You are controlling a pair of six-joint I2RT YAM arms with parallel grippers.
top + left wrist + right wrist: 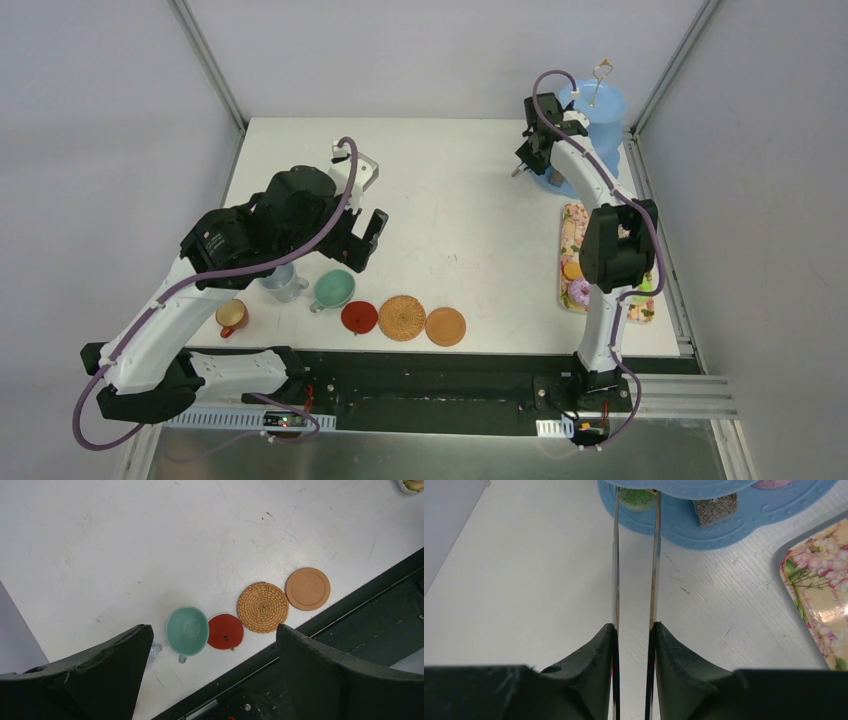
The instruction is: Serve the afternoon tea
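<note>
Right arm is stretched to the far right corner of the counter (450, 200), and its pincer (634, 630) is clamped tight on the metal tongs (616, 570), both blades squeezed between the black fingers (594, 645). The blades run almost parallel up to the light-blue stand (704, 527), and their tips sit either side of a green donut (636, 497) on the bottom tier. Whether they actually pinch it, I cannot tell. A speckled brown biscuit (715, 505) sits on that same tier, just to the right. The floral tray (819, 580) lies close beside the stand, with an orange donut (572, 270) and a pink donut (579, 292) on it.

Over on the left, the other pincer (212, 630) hangs wide open above the near edge, holding nothing. Below it the mint green cup (187, 630) stands upright, just beside the red coaster (226, 631). Then come the woven coaster (263, 607) and the tan coaster (307, 588), all in a row. The grey-blue cup (283, 284) and the orange cup (232, 317) stand further left, partly under the arm, and none of the cups is on a coaster.
</note>
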